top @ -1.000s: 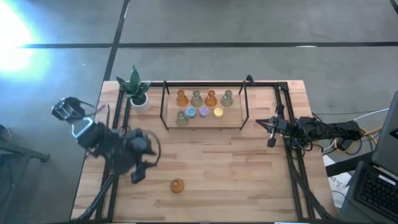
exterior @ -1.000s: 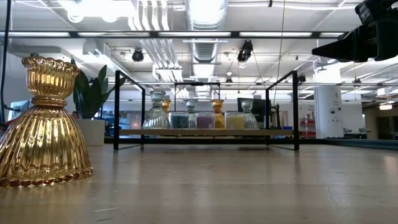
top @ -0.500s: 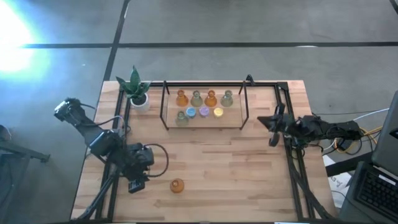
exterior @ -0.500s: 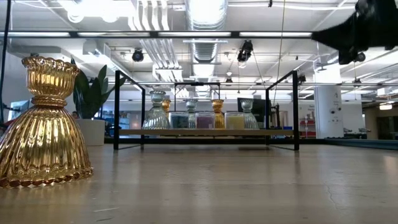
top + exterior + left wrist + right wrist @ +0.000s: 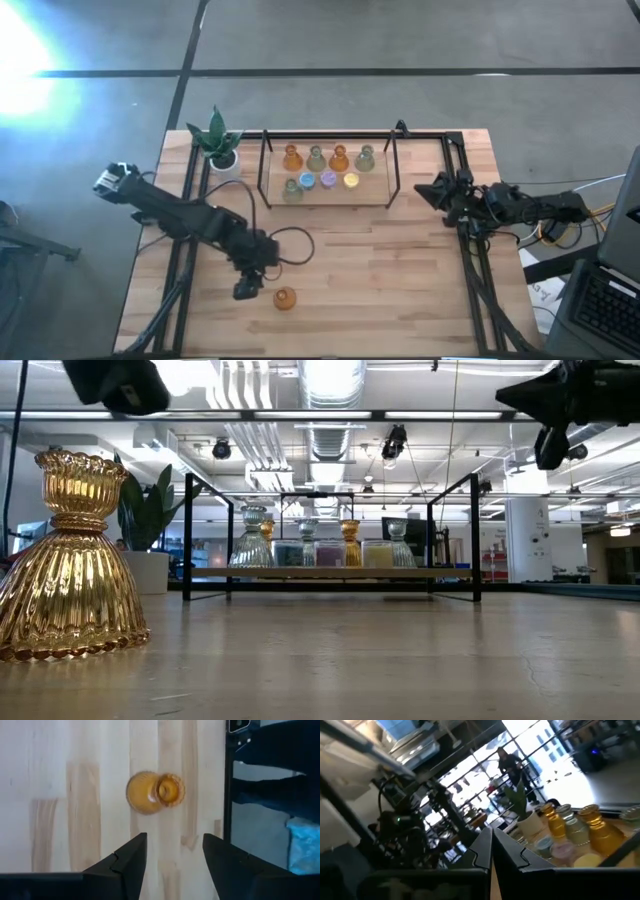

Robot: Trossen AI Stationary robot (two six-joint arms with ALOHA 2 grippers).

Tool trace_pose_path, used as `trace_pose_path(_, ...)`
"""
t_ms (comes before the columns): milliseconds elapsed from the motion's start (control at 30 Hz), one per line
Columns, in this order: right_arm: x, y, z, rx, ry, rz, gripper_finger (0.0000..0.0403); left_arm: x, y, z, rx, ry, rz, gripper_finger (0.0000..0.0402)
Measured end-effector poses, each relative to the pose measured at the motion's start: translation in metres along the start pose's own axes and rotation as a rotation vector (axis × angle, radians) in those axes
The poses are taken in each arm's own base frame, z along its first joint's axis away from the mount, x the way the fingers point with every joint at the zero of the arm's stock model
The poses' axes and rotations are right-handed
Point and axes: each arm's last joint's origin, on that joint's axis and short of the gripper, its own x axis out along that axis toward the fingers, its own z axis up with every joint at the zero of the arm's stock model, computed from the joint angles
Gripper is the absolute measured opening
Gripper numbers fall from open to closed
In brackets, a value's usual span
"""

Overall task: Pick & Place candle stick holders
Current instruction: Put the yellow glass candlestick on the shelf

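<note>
Lone amber candle stick holder (image 5: 285,298): upright on the bare wooden table (image 5: 400,290), near its front edge, well apart from the rest.
Left gripper (image 5: 244,290): above the table just beside that holder, fingers (image 5: 125,862) spread apart, nothing between them, no contact.
Other candle stick holders (image 5: 327,158): eight on the black-framed shelf (image 5: 328,190) at the table's far side; amber and olive vases behind, blue, purple and yellow rounds in front.
Potted plant (image 5: 218,142): left of the shelf.
Right gripper (image 5: 441,192): raised at the shelf's right end, fingers pressed together, empty.
</note>
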Motion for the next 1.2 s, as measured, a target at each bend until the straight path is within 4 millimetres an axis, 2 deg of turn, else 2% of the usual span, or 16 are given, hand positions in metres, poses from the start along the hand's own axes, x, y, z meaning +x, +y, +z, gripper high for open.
trace_pose_path(200, 0.018, 0.024, 0.013, -0.135, 0.073, 0.153, 0.0008, 0.019, 0.002, 0.008, 0.104, 0.018, 0.011, 0.0173)
trace_pose_path(433, 0.062, 0.062, 0.035, -0.258, 0.202, 0.108, 0.0008, 0.037, 0.0, 0.02, 0.16, -0.017, -0.006, 0.0165)
trace_pose_path(600, 0.091, 0.084, 0.038, -0.301, 0.423, 0.073, 0.0008, 0.046, 0.003, 0.022, 0.186, -0.013, 0.05, 0.0165)
trace_pose_path(800, 0.115, 0.112, 0.034, -0.319, 0.53, 0.094, 0.0008, 0.054, 0.006, 0.024, 0.188, 0.002, 0.062, 0.0165)
trace_pose_path(1000, 0.125, 0.137, 0.03, -0.33, 0.588, 0.14, 0.0008, 0.052, 0.0, 0.011, 0.095, -0.025, 0.04, 0.0165)
trace_pose_path(1100, 0.126, 0.139, 0.029, -0.355, 0.621, 0.1, 0.0008, 0.05, -0.014, -0.004, 0.105, -0.065, 0.042, 0.0165)
trace_pose_path(1200, 0.125, 0.139, 0.03, -0.381, 0.636, 0.05, 0.0008, 0.058, -0.026, -0.02, 0.131, -0.081, 0.068, 0.0165)
